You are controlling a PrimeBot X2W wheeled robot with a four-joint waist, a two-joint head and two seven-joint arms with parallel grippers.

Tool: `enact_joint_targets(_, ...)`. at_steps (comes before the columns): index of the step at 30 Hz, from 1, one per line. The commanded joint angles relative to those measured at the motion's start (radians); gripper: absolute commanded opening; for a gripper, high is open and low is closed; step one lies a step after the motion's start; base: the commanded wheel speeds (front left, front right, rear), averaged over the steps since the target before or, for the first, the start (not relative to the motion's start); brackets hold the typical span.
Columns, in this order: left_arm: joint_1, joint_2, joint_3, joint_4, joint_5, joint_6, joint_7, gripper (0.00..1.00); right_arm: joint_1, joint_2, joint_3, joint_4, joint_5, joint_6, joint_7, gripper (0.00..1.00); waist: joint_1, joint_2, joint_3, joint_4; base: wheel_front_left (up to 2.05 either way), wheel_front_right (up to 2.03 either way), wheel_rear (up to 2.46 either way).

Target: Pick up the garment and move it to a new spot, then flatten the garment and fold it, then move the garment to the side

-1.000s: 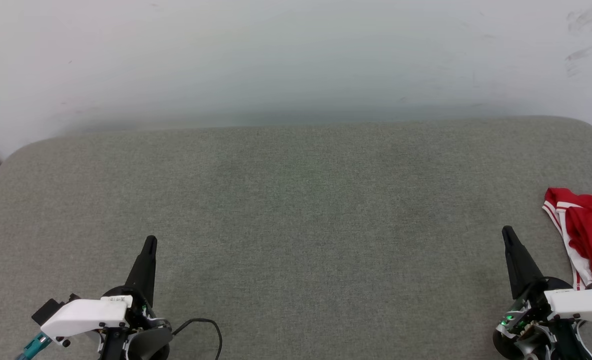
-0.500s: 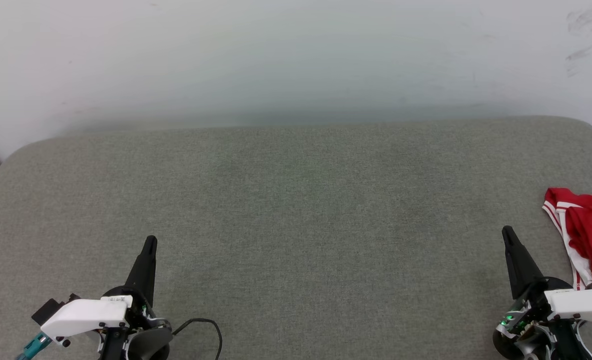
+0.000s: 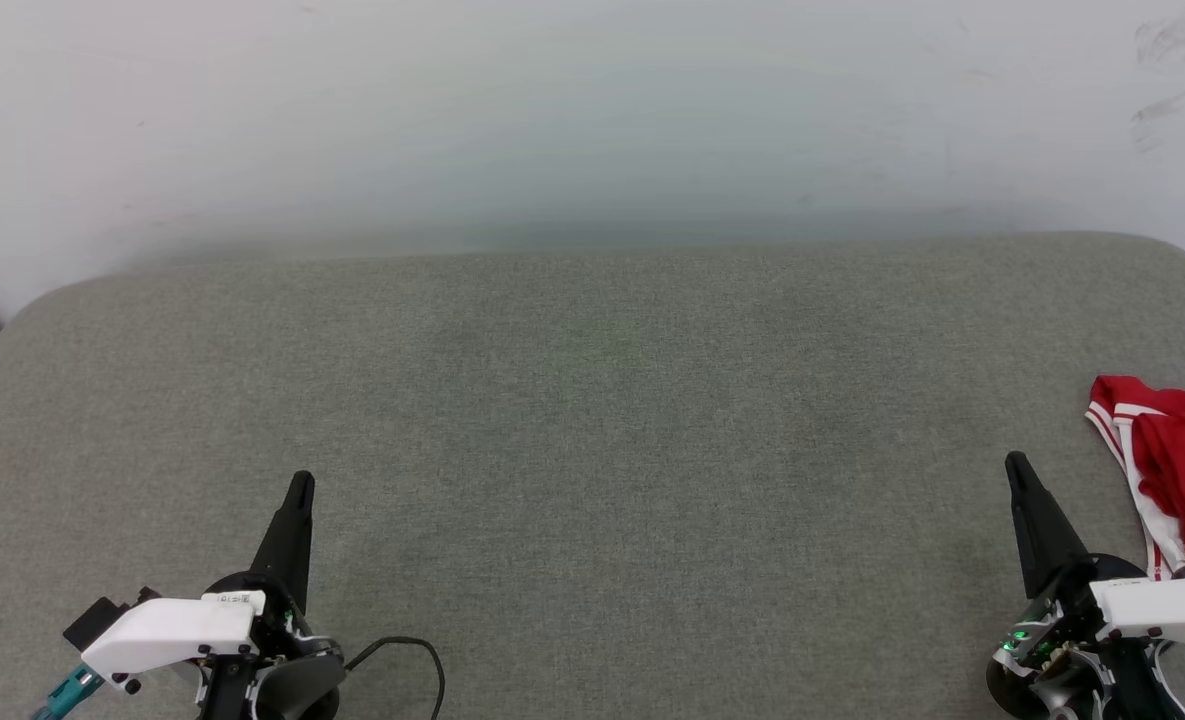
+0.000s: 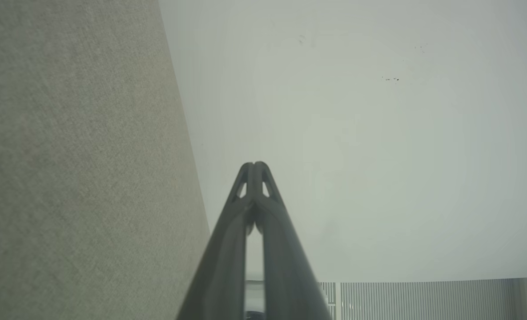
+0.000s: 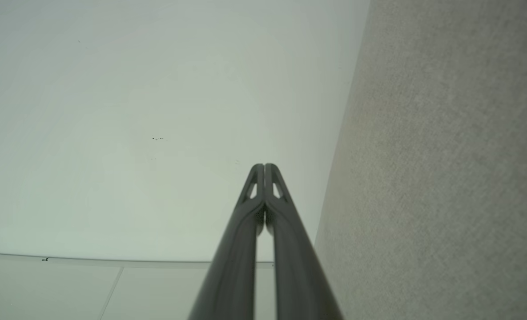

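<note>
The shirt (image 3: pixel 1180 470) lies at the far right side of the grey pad (image 3: pixel 592 420), well away from the middle; it is red with a white and red striped edge; the side of the head view cuts it off, so I cannot tell if it is folded neat or just bunched up; the part that shows has soft folds in it.

The left gripper (image 3: pixel 300 482) sits low on the left and points up at the wall (image 3: pixel 592 100); its two fingers are pressed tight together and hold nothing; the left wrist view shows the tips touching. The right gripper (image 3: pixel 1014 463) sits low on the right, just beside the shirt; a strip of grey pad shows between its fingers and the cloth; it is clenched too, with nothing in it.

I think this scene fits two times in the job; the shirt may be waiting at the side to be picked up and carried to a new spot; or it may be folded and set aside, with the job done. These pictures do not settle which; so what comes next depends on that. One thing is sure; shut fingers cannot pinch cloth, so any grab would need them to open up and come down on the shirt's near edge.
</note>
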Motion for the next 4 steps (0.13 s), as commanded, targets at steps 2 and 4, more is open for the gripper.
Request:
enact_joint_targets(2, -0.006, 0.0, 0.003, 0.0, 0.0, -0.002, 0.004, 0.0, -0.011, 0.005, -0.001, 0.0, -0.004, 0.0, 0.003, 0.0, 0.0, 0.0, 0.0, 0.0, 0.0, 0.0, 0.0)
enact_joint_targets(4, -0.006, 0.0, 0.003, 0.0, 0.0, -0.002, 0.003, 0.0, -0.011, 0.005, -0.001, 0.0, -0.004, 0.0, 0.003, 0.0, 0.0, 0.0, 0.0, 0.0, 0.0, 0.0, 0.0)
